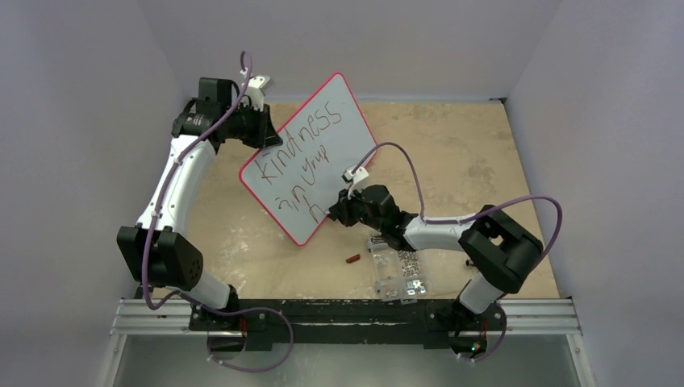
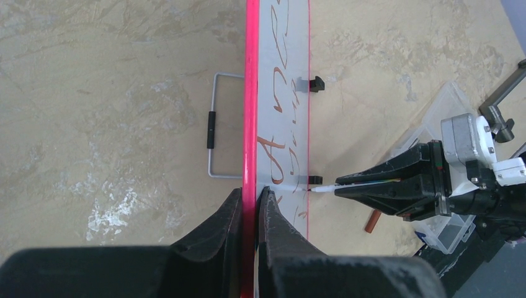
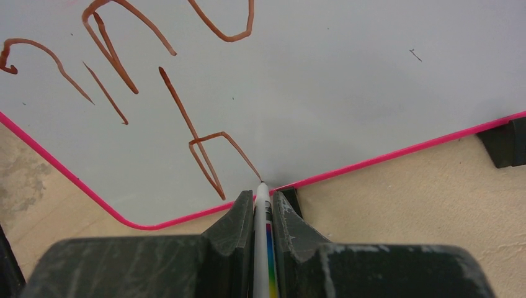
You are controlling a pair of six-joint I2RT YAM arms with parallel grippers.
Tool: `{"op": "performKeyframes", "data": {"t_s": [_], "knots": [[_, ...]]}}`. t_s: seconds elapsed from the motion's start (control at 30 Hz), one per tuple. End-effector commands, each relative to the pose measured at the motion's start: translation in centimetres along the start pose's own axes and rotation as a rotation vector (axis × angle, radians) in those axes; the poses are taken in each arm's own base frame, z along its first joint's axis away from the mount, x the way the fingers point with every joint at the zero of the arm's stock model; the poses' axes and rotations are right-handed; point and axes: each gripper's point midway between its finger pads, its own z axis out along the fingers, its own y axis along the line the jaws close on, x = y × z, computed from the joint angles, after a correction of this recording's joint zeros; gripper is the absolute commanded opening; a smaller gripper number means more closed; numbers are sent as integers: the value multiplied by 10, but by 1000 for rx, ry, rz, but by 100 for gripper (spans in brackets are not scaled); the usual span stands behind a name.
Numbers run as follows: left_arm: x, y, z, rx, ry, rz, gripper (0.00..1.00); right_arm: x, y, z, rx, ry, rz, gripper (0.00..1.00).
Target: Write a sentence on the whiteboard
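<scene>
The whiteboard [image 1: 310, 153], white with a pink rim, stands tilted up on the table. My left gripper [image 2: 251, 195] is shut on its rim [image 2: 250, 93] at the upper left edge [image 1: 262, 133]. The sentence [image 1: 302, 157] is in brown strokes and reads "kindness", "in your", then a single "h" [image 3: 205, 149]. My right gripper [image 3: 262, 197] is shut on a white marker [image 3: 262, 214] with a rainbow stripe. The marker's tip touches the board at the end of the "h", just above the lower rim. In the top view the right gripper [image 1: 335, 211] is at the board's lower right edge.
A clear compartmented screw box [image 1: 399, 270] lies under my right forearm. A small brown cap [image 1: 352, 259] lies on the table beside it. A wire stand [image 2: 214, 127] shows behind the board, and black clip feet [image 3: 502, 143] sit on its lower rim. Walls close in on three sides.
</scene>
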Motion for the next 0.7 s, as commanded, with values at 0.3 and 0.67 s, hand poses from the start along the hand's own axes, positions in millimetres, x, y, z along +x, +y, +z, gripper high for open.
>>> {"op": "performKeyframes", "data": {"t_s": [0.3, 0.67], "knots": [[1, 23, -6, -122, 0, 58, 0, -74, 4, -13, -1, -172, 30, 0], [2, 24, -4, -121, 5, 55, 0, -77, -1, -3, -10, -182, 52, 0]]}}
